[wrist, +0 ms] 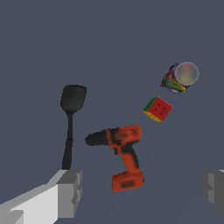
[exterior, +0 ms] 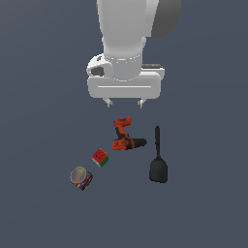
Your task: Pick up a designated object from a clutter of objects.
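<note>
Below the spread-fingered, empty hand (exterior: 125, 103), the drill (exterior: 125, 135) lies flat, its chuck pointing toward the spatula (exterior: 158, 157).

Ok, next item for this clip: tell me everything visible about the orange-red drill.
The drill is pistol-shaped, with an orange-red body, black chuck and black grip sections, looking like moulded plastic. It lies on its side on the dark surface, chuck toward the spatula, whose handle runs close alongside without visibly touching. The cube sits apart on its other side. The open gripper hangs above it, not touching.
</note>
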